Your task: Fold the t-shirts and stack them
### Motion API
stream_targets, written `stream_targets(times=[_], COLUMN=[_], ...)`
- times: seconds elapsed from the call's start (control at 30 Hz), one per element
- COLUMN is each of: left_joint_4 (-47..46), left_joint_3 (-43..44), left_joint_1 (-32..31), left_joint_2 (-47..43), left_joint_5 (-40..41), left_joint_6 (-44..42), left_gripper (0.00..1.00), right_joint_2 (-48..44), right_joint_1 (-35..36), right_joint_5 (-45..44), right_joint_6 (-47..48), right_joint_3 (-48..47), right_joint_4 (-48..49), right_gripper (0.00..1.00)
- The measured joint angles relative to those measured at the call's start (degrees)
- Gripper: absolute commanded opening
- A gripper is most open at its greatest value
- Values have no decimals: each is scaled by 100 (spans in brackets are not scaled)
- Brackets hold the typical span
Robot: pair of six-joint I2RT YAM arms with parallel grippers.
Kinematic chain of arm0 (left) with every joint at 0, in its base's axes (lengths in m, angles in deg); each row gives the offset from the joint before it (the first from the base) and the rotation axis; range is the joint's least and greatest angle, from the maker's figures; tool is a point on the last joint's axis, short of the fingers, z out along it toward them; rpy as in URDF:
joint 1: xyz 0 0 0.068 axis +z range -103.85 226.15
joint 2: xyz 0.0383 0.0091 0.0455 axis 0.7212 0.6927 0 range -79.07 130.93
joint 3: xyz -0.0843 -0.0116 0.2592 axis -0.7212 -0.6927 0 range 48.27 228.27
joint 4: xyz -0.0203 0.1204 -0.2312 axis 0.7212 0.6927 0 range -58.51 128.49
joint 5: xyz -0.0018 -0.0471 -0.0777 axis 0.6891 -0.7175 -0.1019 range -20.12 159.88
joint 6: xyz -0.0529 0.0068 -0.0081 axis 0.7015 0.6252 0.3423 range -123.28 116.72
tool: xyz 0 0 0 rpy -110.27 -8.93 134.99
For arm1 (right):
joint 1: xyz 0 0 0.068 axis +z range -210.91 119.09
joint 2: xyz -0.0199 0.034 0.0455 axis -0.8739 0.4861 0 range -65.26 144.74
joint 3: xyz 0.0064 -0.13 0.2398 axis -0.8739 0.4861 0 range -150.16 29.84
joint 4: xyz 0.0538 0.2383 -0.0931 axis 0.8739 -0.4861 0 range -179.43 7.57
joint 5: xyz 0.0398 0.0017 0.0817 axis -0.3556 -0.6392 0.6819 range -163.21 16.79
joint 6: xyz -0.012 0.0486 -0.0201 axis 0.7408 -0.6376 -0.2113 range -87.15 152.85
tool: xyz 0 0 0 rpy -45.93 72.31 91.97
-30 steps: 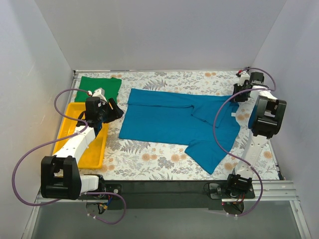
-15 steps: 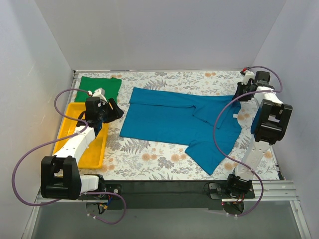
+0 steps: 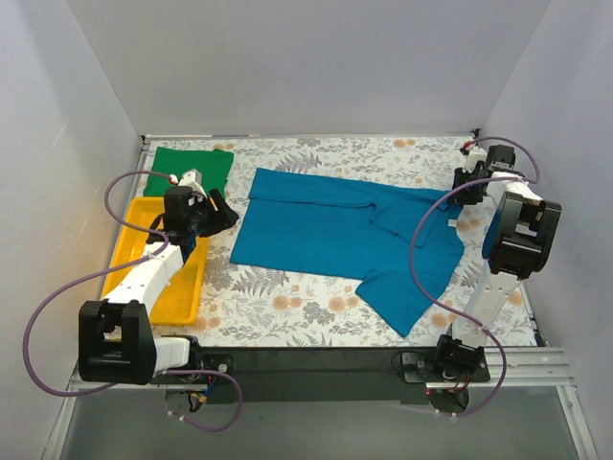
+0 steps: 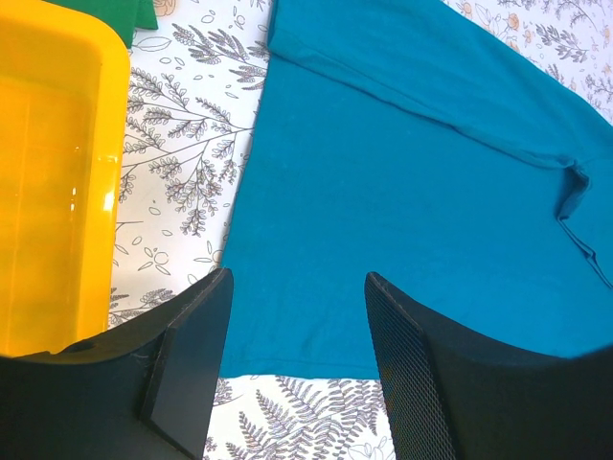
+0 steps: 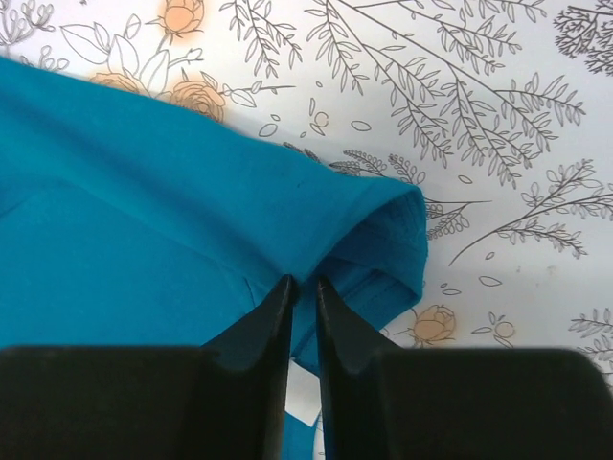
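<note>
The teal shirt (image 3: 335,230) lies spread across the middle of the flower-printed table (image 3: 287,307). Its far long edge is folded in, and one sleeve sticks out toward the near right. The green shirt (image 3: 192,165) sits folded in the far left corner, just beyond the yellow tray (image 3: 187,287).

The left pincer (image 3: 222,211) hangs over the gap between the tray and the teal shirt's left edge. In its wrist view the left pincer (image 4: 297,278) stands well apart with nothing between the jaws. Teal shirt (image 4: 402,192) lies below it, the tray (image 4: 110,144) is at the left, and a corner of the green shirt (image 4: 105,10) shows at the top.

The right pincer (image 3: 469,177) is at the far right, by the shirt's right end. From the wrist, the right pincer (image 5: 302,283) is a sliver apart over a rolled fold of the teal shirt (image 5: 144,220). I cannot tell whether it pinches cloth. A white label (image 5: 305,402) peeks out between the fingers (image 5: 259,326), and no writing on it can be made out.
</note>
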Motion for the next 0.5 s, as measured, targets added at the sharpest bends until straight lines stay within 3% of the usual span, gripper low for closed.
stream_targets(times=[0.13,0.37,0.5], left_joint_4=[2,2,0], left_joint_3=[0,0,0], left_joint_1=[2,0,0], left_joint_2=[0,0,-2], left_joint_5=[-22,-26,-28], left_joint_6=[-2,0,0], left_gripper=[56,56,56], right_joint_2=[0,-33,-37], right_joint_1=[-4,-85,-107], right_joint_5=[-177,-264,-184], right_joint_6=[129,302,286], right_joint_3=[-2,-35,-177], right_joint_4=[-4,-13,-13], right_gripper=[30,59,63])
